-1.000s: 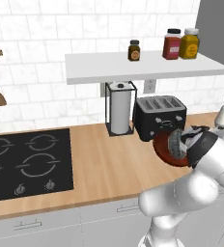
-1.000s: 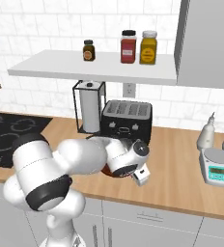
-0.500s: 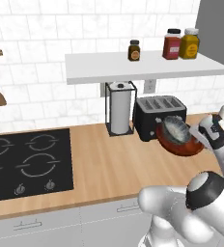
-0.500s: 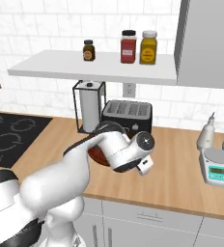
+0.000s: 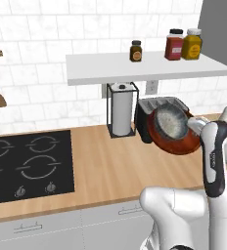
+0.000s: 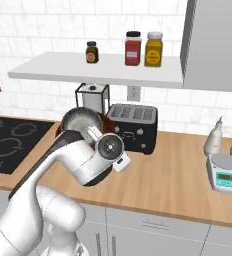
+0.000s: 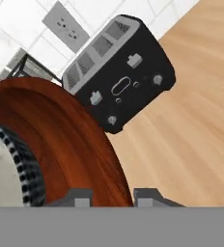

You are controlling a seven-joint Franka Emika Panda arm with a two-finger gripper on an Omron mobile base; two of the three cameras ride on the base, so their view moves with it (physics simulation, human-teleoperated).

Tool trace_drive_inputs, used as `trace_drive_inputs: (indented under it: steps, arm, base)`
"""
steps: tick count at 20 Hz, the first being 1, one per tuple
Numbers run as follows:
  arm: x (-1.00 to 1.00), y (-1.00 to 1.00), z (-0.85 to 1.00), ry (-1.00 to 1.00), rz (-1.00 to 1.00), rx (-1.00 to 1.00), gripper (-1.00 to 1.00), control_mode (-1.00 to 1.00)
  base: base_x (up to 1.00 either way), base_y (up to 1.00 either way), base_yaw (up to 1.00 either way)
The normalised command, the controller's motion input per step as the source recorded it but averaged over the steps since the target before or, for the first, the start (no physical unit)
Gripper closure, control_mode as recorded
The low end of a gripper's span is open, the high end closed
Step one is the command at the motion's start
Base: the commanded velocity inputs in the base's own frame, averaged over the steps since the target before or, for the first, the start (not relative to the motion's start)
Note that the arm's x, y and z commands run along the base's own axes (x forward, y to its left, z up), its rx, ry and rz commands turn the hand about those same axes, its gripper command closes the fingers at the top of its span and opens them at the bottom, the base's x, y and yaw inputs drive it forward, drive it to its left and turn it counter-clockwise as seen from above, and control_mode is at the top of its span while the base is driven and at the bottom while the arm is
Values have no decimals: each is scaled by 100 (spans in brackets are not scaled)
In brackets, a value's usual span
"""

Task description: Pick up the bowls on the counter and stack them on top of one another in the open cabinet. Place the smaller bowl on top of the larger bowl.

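My gripper (image 7: 111, 198) is shut on the rim of the larger bowl (image 7: 70, 140), glossy red-brown, which I hold tipped on edge above the counter (image 5: 105, 166). The smaller bowl (image 7: 17, 169), dark grey with a pale speckled inside, sits nested in it. From the left base view the larger bowl (image 5: 180, 143) and the smaller bowl (image 5: 170, 122) face the camera in front of the toaster. From the right base view the smaller bowl (image 6: 81, 121) rises behind my wrist, and the larger bowl (image 6: 106, 123) shows around it. The cabinet (image 6: 213, 45) shows its grey outside at the upper right; its inside is hidden.
A black toaster (image 6: 133, 125) and a paper-towel holder (image 5: 121, 114) stand against the wall below a white shelf (image 5: 145, 66) with three jars. The cooktop (image 5: 27, 163) lies to the left. A scale (image 6: 224, 172) and bottles (image 6: 214, 139) stand on the right.
The jaws closed on the red-brown bowl's rim. The arm then lifted both nested bowls off the counter and tipped them up on edge.
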Motion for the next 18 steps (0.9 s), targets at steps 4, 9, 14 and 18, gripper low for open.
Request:
trace_drive_inputs:
  steps: [4, 9, 14, 18]
  arm:
    - [-5, 100, 100, -13, 0, -10, 100, -100]
    - [29, 96, 100, -6, 0, -1, 100, -100]
    - [17, 46, 100, -1, 0, 0, 100, -100]
    - [48, 38, 100, 1, 0, -3, 100, -100]
  base:
    - [0, 0, 0]
    - [0, 0, 0]
    - [0, 0, 0]
    - [0, 0, 0]
